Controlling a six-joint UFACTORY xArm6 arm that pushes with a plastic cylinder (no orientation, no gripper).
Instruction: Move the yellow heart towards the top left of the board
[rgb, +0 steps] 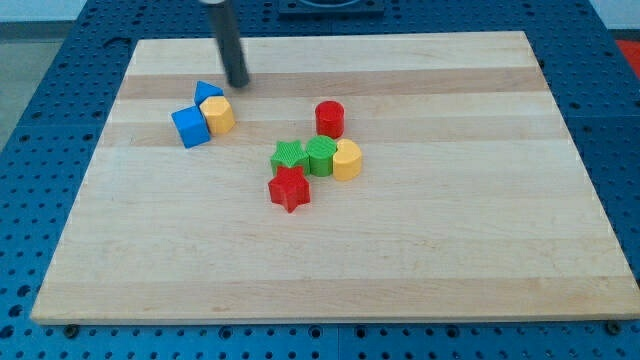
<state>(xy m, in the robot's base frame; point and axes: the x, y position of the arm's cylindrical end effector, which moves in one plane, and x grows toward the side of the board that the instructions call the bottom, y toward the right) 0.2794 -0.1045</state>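
Note:
The yellow heart (347, 160) lies near the middle of the wooden board (420, 270), at the right end of a cluster. It touches a green round block (321, 156), which sits next to a green star (289, 157). My tip (238, 84) is far to the heart's upper left. It stands just right of the blue triangle (207, 92) and above the yellow hexagon (217, 115), and touches no block.
A blue cube (190, 127) sits against the yellow hexagon's left side. A red cylinder (330, 119) stands just above the green round block. A red star (289, 189) lies just below the green star.

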